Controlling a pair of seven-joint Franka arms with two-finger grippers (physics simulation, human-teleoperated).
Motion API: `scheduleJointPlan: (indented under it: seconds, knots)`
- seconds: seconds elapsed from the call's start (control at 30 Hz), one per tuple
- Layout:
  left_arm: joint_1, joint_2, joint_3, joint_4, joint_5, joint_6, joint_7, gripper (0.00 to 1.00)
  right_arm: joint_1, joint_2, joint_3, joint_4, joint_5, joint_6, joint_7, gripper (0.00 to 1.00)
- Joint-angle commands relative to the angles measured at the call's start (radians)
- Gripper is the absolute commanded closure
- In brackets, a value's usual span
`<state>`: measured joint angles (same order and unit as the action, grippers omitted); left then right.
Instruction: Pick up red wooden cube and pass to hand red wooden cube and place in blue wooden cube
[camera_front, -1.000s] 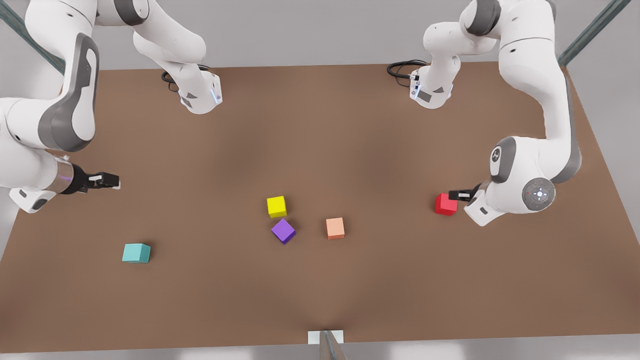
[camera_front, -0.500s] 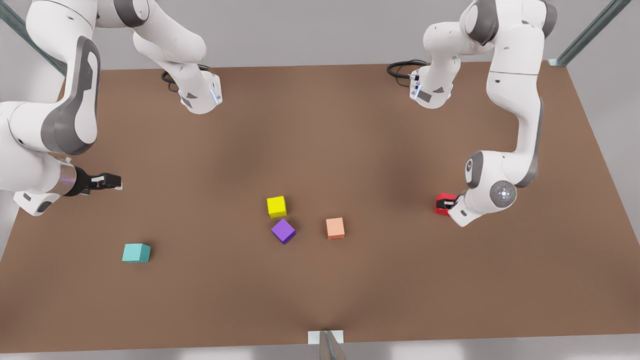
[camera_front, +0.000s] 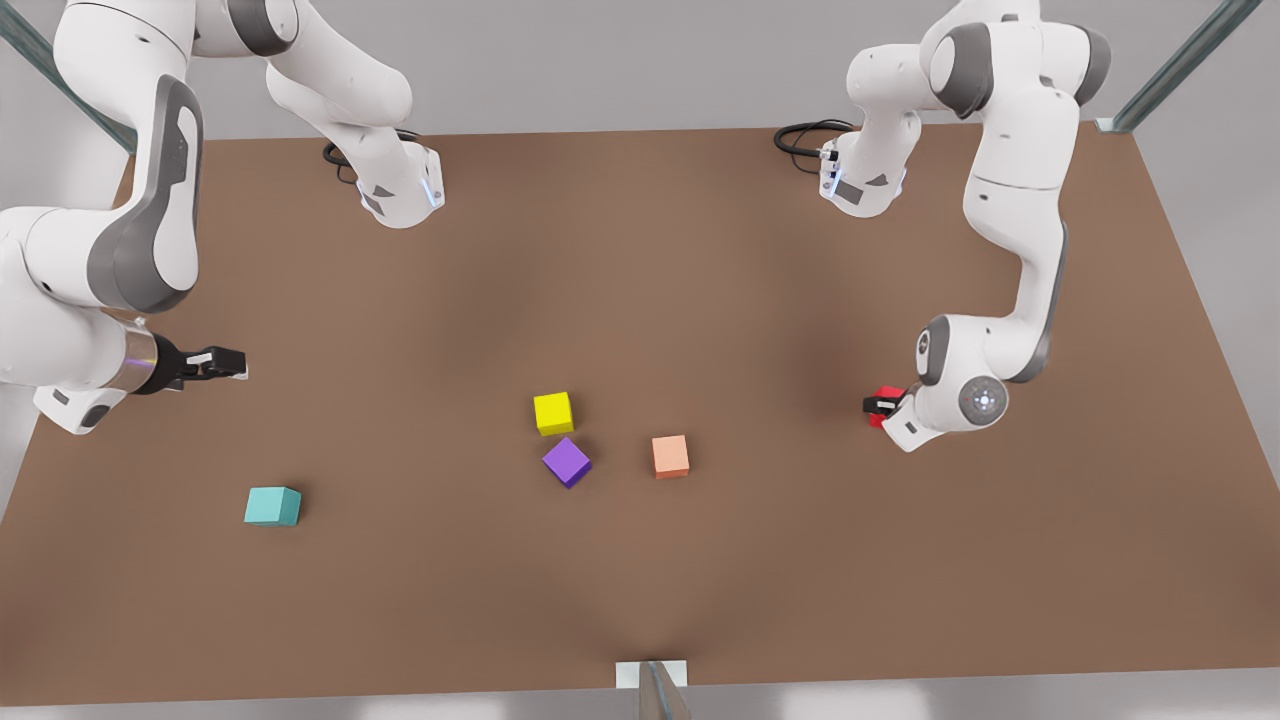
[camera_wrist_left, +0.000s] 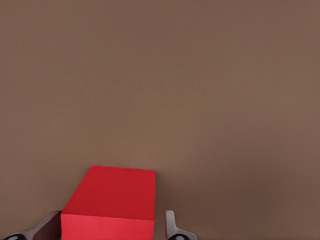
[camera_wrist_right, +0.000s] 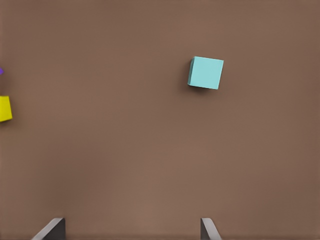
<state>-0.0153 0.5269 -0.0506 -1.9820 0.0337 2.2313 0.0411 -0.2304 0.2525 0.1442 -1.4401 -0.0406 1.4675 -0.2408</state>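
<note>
- On the brown table (camera_front: 640, 250) there were five cubes: one red, one teal, one yellow, one purple and one peach.
- Two white arms were there too, one at each side of the table.
- At the front view's right, the red wooden cube (camera_front: 884, 398) sat on the table, and the left gripper (camera_front: 880, 405) was down around it.
- From the left wrist view, the red wooden cube (camera_wrist_left: 112, 202) lay between the two fingers (camera_wrist_left: 172, 227), one just beside each side face. I could not tell if they were pressing on it yet.
- Far off at the front view's left, the hand (camera_front: 222, 362) hung over the table and held nothing. Its fingers (camera_wrist_right: 207, 229) were spread wide apart in the right wrist view.
- That hand was well apart from the red cube, across the whole table.
- Near the hand, a bit closer to the front edge, the blue wooden cube (camera_front: 272, 506) sat alone.
- Around the middle were the yellow cube (camera_front: 553, 413) and the purple cube (camera_front: 567, 461), just beside each other, with the peach cube (camera_front: 670, 456) near them on the right.
</note>
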Motion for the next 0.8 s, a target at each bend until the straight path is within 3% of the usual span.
scheduleJointPlan:
  seconds: [0.0,0.2,0.27,0.3,0.47,0.57,0.6,0.67,0.77]
  knots:
    - [0.002,0.008,0.0,0.0,0.002,0.028,0.02,0.0,-0.001,-0.002,0.001,0.003,-0.001,-0.001,-0.012,0.0]
    - [0.006,0.033,0.0,0.002,0.002,0.057,0.02,0.01,-0.007,-0.002,-0.008,0.035,-0.009,-0.042,-0.014,0.0]
    - [0.006,0.033,0.0,0.002,0.002,0.057,0.02,0.26,-0.003,0.001,-0.008,0.038,-0.015,-0.032,-0.012,0.0]
    - [0.006,0.032,0.0,0.002,0.002,0.057,0.02,0.32,-0.003,0.004,-0.006,0.043,-0.018,0.003,-0.012,0.0]
    - [0.014,-0.008,-0.003,0.035,-0.04,0.018,0.014,0.32,-0.001,0.016,-0.006,0.053,-0.013,0.007,-0.012,0.0]
    - [0.041,0.021,-0.022,0.172,-0.362,-0.148,0.008,0.32,-0.001,0.004,-0.003,0.069,-0.028,-0.003,-0.009,0.0]
    - [0.041,0.021,-0.023,0.204,-0.555,-0.197,0.008,0.32,-0.007,0.007,-0.005,0.086,0.019,-0.068,-0.011,0.0]
    - [0.041,0.021,-0.069,0.316,-0.73,-0.413,0.02,0.32,0.0,0.085,0.003,0.099,0.228,-0.072,-0.044,0.0]
    - [0.032,0.131,-0.258,0.488,-0.877,-0.444,0.014,0.34,0.062,0.275,0.009,0.145,0.572,-0.009,-0.06,0.0]
